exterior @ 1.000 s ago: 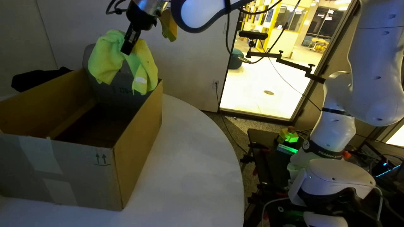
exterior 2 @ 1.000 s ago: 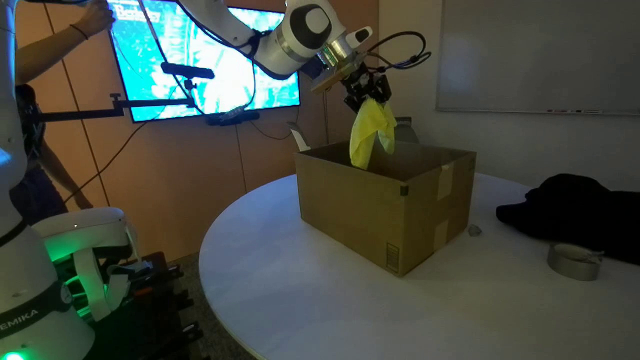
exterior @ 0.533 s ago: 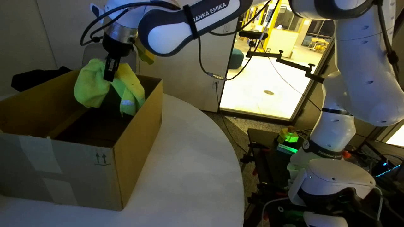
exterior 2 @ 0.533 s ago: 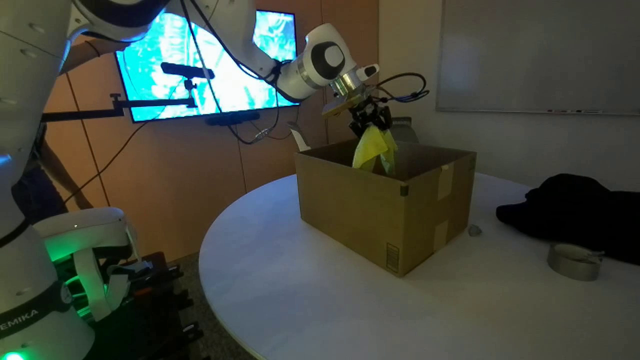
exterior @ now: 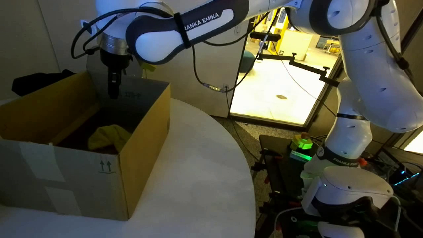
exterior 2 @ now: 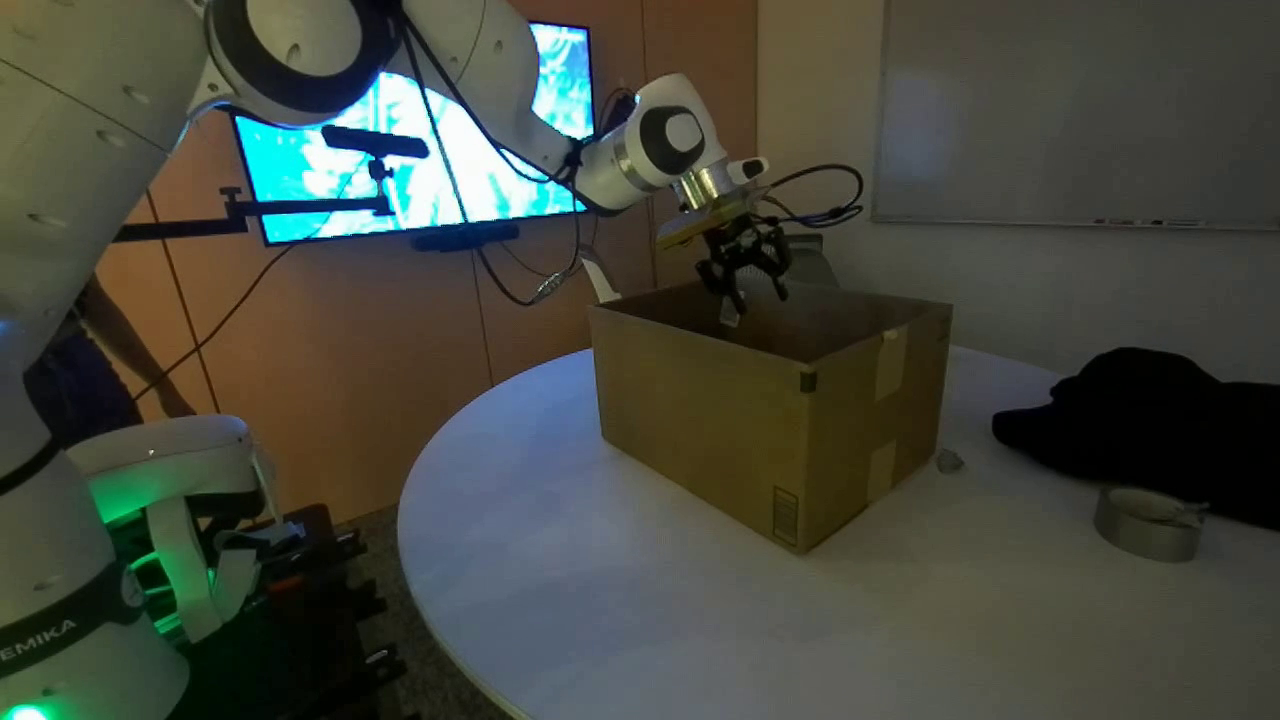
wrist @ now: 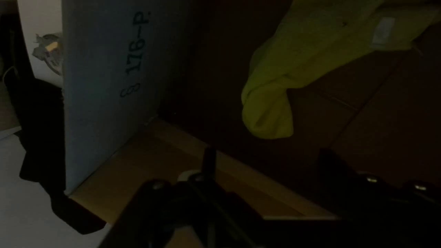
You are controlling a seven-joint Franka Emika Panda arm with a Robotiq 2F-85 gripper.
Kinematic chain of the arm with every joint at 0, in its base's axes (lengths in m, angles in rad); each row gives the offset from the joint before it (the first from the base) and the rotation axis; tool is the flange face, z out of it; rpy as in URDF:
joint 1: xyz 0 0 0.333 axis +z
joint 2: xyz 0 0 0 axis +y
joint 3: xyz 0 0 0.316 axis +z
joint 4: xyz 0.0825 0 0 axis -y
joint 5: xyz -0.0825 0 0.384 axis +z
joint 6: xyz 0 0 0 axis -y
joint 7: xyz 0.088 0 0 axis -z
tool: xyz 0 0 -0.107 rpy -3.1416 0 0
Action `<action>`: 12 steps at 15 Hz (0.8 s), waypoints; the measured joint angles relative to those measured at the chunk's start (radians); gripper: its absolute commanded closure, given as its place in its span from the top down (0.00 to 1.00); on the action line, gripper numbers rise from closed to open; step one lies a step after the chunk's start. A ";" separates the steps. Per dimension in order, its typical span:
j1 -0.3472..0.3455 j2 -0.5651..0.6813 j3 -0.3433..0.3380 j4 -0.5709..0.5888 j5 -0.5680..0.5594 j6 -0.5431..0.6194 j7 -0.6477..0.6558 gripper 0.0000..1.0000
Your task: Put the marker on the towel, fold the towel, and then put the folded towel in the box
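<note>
1. Your tool (exterior 2: pixel 762 298) hangs tips down over the uncovered top of the box (exterior 2: pixel 700 430). Its two fingers (wrist: pixel 209 162) stand well apart, a wide gap between the tips. Whether they dip under the rim, cannot tell.
2. Towel (wrist: pixel 275 75) is inside the box, on its floor, apart from your tool. In an exterior view you look down on it over the near wall.
3. Yellow-green, dulled by shade; bunched and creased, one end curled into a narrow lobe. A white tag (wrist: pixel 383 31) shows in the wrist view. Loose heap, not a neat fold.
4. Box stands upright on your round white bench (exterior 2: pixel 600 600). Two printed arrows (exterior: pixel 105 166) point up on one outer wall; wrist view gives you "176-P" on a greyish inner wall.
5. Same bench: grey scrap (exterior 2: pixel 949 461) just beside the box; roll of grey tape (exterior 2: pixel 1148 525) and black cloth (exterior 2: pixel 1150 430) farther out, near each other.
6. Background: lit screen (exterior 2: pixel 340 170), whiteboard (exterior 2: pixel 1080 110), a person's forearm (exterior 2: pixel 130 340) partly behind your robot arm (exterior 2: pixel 90 90).
</note>
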 measured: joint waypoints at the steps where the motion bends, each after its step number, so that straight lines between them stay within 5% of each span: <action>1: -0.003 -0.002 0.000 0.005 0.002 -0.012 -0.021 1.00; 5: -0.031 -0.068 0.004 -0.031 0.029 -0.069 -0.116 1.00; 12: -0.122 -0.399 0.008 -0.371 0.102 -0.123 -0.203 1.00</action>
